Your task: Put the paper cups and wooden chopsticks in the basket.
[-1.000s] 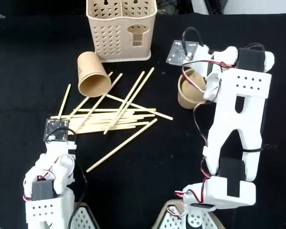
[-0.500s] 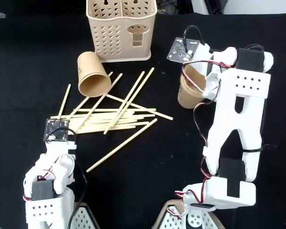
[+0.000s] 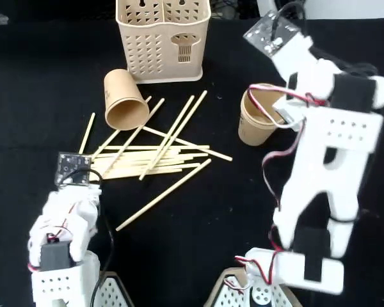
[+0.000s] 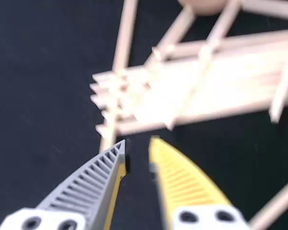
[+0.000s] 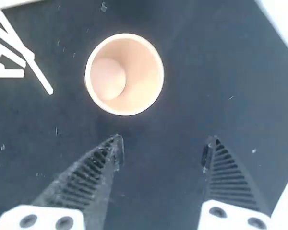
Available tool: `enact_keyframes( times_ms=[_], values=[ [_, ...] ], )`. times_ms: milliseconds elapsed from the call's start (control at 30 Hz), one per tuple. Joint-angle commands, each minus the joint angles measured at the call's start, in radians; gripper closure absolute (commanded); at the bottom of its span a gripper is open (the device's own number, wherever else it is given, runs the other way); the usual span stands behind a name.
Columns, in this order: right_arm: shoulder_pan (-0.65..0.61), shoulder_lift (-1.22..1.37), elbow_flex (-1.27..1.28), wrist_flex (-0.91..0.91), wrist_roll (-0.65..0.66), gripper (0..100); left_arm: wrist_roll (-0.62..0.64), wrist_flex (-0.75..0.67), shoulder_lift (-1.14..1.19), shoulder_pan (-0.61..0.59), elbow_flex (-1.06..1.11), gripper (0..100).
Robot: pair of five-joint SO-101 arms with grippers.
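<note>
Okay, nearest at seven o'clock on the tabletop (image 3: 25, 96), my left hand (image 4: 137, 146) is barely parted and empty, its tips just short of the ends of the chopsticks (image 3: 147, 160), which lie loose across the centre. They look stiff, light and prone to roll, so I'd pinch one crosswise near its middle. At two o'clock my right hand (image 5: 161, 143) hangs wide open and empty above the upright cup (image 3: 256, 125). It is thin paper that I'd expect to crush easily, best taken gently by the rim. A tipped cup (image 3: 125, 102) lies at eleven, the basket (image 3: 163, 57) at twelve.
</note>
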Motion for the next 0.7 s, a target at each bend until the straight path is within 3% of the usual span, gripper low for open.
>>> enact_keyframes(
  times_ms=[0, 100, 367, 533, 667],
  values=[
    [-0.017, -0.159, 0.065, 0.006, -0.025, 71.6, 0.015, -0.101, -0.006, -0.085, -0.120, 78],
    [-0.038, -0.294, 0.206, -0.015, -0.025, 71.6, 0.005, -0.180, -0.003, -0.105, -0.140, 78],
    [-0.046, -0.704, 0.624, -0.101, -0.026, 71.8, -0.023, -0.410, 0.098, 0.015, -0.064, 75],
    [-0.043, -0.915, 0.825, -0.107, -0.080, 71.9, -0.023, -0.565, 0.362, 0.016, -0.171, 75],
    [-0.043, -1.013, 0.915, -0.107, -0.164, 71.9, -0.025, -0.569, 0.709, 0.085, -0.397, 75]
  ],
)
